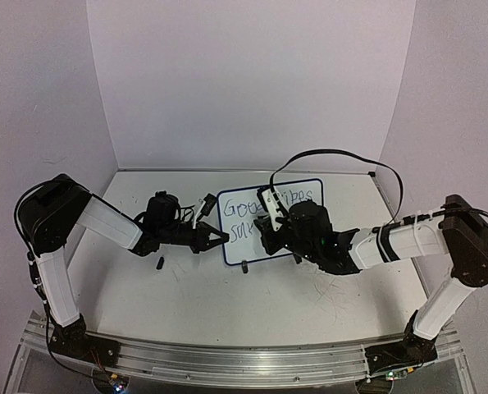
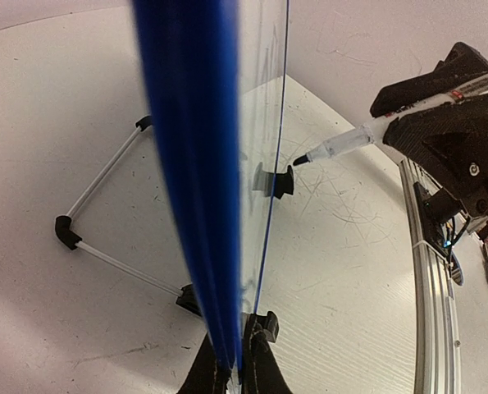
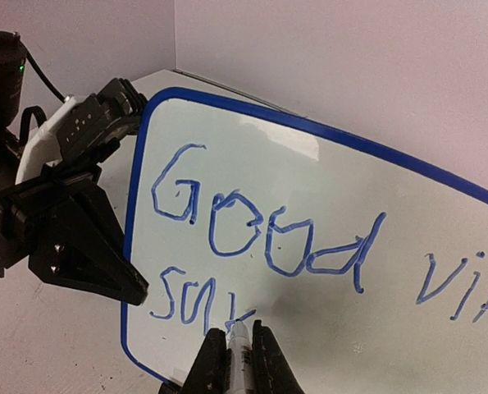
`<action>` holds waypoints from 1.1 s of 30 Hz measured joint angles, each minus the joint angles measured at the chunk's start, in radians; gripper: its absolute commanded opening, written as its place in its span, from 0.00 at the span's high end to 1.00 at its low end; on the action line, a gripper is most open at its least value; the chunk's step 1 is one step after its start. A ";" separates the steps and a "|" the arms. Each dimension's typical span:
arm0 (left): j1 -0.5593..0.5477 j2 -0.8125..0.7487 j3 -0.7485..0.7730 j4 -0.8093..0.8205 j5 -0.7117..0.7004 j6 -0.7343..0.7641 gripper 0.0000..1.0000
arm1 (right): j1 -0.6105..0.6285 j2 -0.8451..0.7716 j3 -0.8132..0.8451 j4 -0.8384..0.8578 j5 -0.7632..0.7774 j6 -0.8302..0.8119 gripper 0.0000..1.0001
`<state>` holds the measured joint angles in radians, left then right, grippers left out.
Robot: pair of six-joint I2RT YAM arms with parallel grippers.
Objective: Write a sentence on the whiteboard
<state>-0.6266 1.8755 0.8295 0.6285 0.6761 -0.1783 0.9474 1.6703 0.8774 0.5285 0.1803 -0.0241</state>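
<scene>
The whiteboard [image 1: 237, 246] stands upright on its black feet at the middle of the table. My left gripper [image 1: 219, 239] is shut on its left edge, and in the left wrist view the blue frame [image 2: 196, 164] runs between the jaws of that gripper [image 2: 237, 361]. My right gripper [image 1: 270, 226] is in front of the board, shut on a marker [image 3: 240, 349]. The marker tip is just off the board at the end of the second line. The sentence [image 3: 260, 242] reads "Good vib…" in blue, with "suk"-like letters below. From the side, the marker [image 2: 350, 144] points at the board's face.
A small black cap [image 1: 159, 263] lies on the table left of the board. A thin white wire stand [image 2: 104, 213] props the board from behind. White walls close in the back and both sides. A metal rail [image 1: 227, 361] runs along the near edge.
</scene>
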 measured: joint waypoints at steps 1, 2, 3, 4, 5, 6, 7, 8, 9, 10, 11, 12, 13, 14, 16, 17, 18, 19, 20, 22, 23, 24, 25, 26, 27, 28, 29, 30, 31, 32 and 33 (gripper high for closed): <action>0.000 0.000 0.000 0.000 0.000 0.000 1.00 | 0.000 0.000 0.000 0.005 0.005 -0.002 1.00; 0.000 0.000 0.000 0.000 0.000 0.000 1.00 | 0.000 0.000 0.000 0.009 0.008 -0.002 1.00; 0.000 0.000 0.000 0.000 0.000 0.000 1.00 | 0.000 0.000 0.000 0.010 0.011 -0.003 1.00; 0.000 0.000 0.000 0.000 0.000 0.000 1.00 | 0.000 0.000 0.000 0.011 0.014 -0.003 1.00; 0.000 0.000 0.000 0.000 0.000 0.000 1.00 | 0.000 0.000 0.000 0.011 0.016 -0.003 1.00; 0.000 0.000 0.000 0.000 0.000 0.000 1.00 | 0.000 0.001 0.001 0.011 0.018 -0.003 1.00; 0.000 0.000 0.000 0.000 0.000 0.000 1.00 | 0.000 0.003 0.002 0.012 0.021 -0.003 1.00; 0.000 0.000 0.000 0.000 0.000 0.000 1.00 | 0.000 0.006 0.004 0.015 0.024 -0.003 1.00; 0.000 0.000 0.000 0.000 0.000 0.000 1.00 | 0.000 0.009 0.006 0.017 0.027 -0.003 1.00; 0.000 0.000 0.000 0.000 0.000 0.000 1.00 | 0.000 0.013 0.008 0.019 0.031 -0.003 1.00; 0.000 0.000 0.000 0.000 0.000 0.000 1.00 | 0.000 0.017 0.011 0.021 0.035 -0.004 1.00; 0.000 0.000 0.000 0.000 0.000 0.000 1.00 | 0.000 0.018 0.011 0.024 0.038 -0.004 1.00; 0.000 0.000 0.000 0.000 0.000 0.001 1.00 | 0.000 0.019 0.012 0.025 0.041 -0.005 1.00; 0.000 0.000 0.000 0.000 0.000 0.001 1.00 | -0.001 0.020 0.012 0.027 0.043 -0.005 1.00; 0.000 0.000 0.000 0.000 0.000 0.002 1.00 | -0.001 0.023 0.013 0.032 0.051 -0.006 1.00; 0.000 0.000 0.000 0.000 0.000 0.002 1.00 | -0.001 0.025 0.013 0.032 0.057 -0.006 1.00; 0.000 0.000 0.000 0.000 0.000 0.004 1.00 | -0.001 0.026 0.013 0.032 0.063 -0.006 1.00; 0.000 0.000 0.000 0.000 0.000 0.004 1.00 | -0.001 0.027 0.013 0.033 0.068 -0.006 1.00; 0.000 0.000 0.000 0.000 0.000 0.004 1.00 | -0.001 0.028 0.013 0.032 0.072 -0.006 1.00; 0.001 0.000 0.000 0.000 0.001 0.005 1.00 | -0.001 0.029 0.013 0.032 0.079 -0.005 1.00; 0.002 0.000 0.000 0.000 0.001 0.005 1.00 | 0.000 0.029 0.013 0.032 0.083 -0.005 1.00; 0.002 0.000 0.000 0.000 0.000 0.005 1.00 | 0.000 0.029 0.013 0.032 0.086 -0.004 1.00; 0.002 0.000 0.000 -0.001 0.001 0.006 1.00 | 0.000 0.029 0.013 0.032 0.089 -0.003 1.00; 0.002 0.000 0.000 -0.001 0.000 0.006 1.00 | 0.000 0.029 0.013 0.032 0.092 -0.002 1.00; 0.002 -0.001 0.000 -0.001 0.000 0.006 1.00 | 0.000 0.029 0.013 0.031 0.093 -0.001 1.00; 0.002 -0.001 0.000 -0.001 0.000 0.006 1.00 | 0.000 0.029 0.013 0.031 0.095 0.000 1.00; 0.002 -0.001 0.000 -0.001 0.000 0.006 1.00 | 0.000 0.029 0.013 0.031 0.096 0.001 1.00; 0.002 -0.001 0.000 -0.001 0.000 0.006 1.00 | 0.000 0.029 0.013 0.030 0.097 0.002 1.00; 0.002 -0.001 0.000 -0.001 0.000 0.006 1.00 | 0.000 0.029 0.013 0.029 0.097 0.002 1.00; 0.002 -0.001 0.000 -0.001 0.000 0.006 1.00 | 0.000 0.029 0.013 0.028 0.097 0.003 1.00; 0.002 -0.001 0.000 -0.001 0.000 0.006 1.00 | 0.000 0.029 0.013 0.027 0.097 0.006 1.00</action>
<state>-0.6247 1.8748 0.8295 0.6270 0.6765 -0.1722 0.9470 1.6997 0.8902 0.5555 0.2776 -0.0185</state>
